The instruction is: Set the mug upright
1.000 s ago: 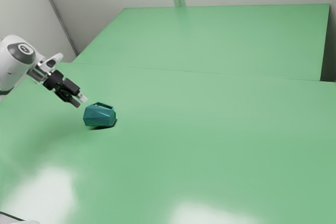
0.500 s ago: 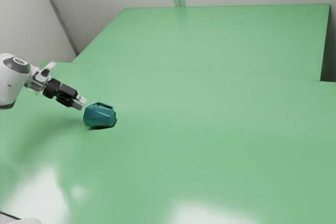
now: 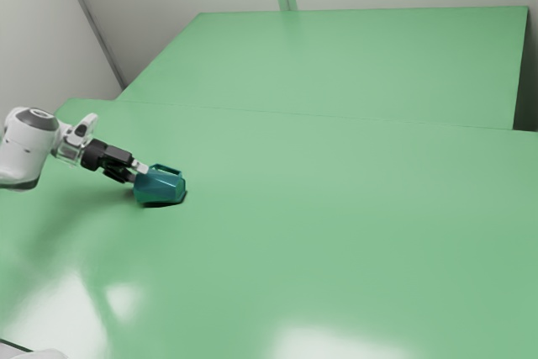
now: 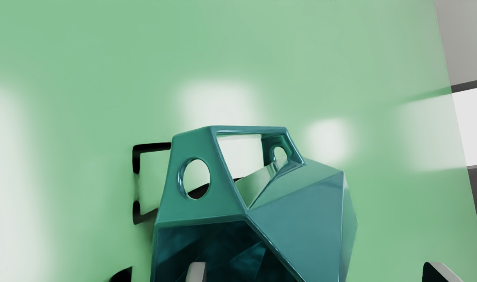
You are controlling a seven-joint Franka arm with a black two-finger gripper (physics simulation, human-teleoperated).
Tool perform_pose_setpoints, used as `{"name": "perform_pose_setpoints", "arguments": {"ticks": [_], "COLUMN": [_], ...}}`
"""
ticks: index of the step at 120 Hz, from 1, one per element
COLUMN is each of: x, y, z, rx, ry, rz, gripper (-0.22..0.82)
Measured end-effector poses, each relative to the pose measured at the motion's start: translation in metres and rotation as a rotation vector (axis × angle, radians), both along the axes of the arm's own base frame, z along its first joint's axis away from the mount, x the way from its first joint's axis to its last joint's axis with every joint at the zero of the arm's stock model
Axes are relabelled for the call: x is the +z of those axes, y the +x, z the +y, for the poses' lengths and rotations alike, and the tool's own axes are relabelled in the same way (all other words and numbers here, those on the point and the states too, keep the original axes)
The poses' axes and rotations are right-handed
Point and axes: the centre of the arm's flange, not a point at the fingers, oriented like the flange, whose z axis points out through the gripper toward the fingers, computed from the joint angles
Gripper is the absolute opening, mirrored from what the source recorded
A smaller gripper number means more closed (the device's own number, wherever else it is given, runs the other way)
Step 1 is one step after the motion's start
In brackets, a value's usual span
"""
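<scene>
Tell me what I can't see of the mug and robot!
- Mug: side on the table, hidden by its body in both views.
- Its opening: partly cut off by the wrist view's bottom edge.
- Pincer: mostly cut off by that edge.
- Arm: cut off by the exterior view's left edge.

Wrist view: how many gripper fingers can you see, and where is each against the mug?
2. One finger shows against the dark open mouth of the mug; the other finger stands out past the mug's outer wall, with table between.
</scene>
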Motion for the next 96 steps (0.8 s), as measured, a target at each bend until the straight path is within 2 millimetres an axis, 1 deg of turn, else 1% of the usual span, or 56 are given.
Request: {"name": "perform_pose_setpoints", "arguments": {"ticks": [8,27,62,96], "x": [-0.0026,-0.0063,-0.0066,-0.0028], "y": [0.0002,-0.0023,-0.0021,-0.0019], "z": [-0.001,-0.0017,-0.0068,-0.0089], "rx": [0.004,0.011,-0.003,-0.013], "ry": [-0.018,-0.058,-0.092,-0.103], "rz": [-0.003,-0.008,-0.015,-0.024], "gripper": [0.59,0.49,0.2,-0.02]}}
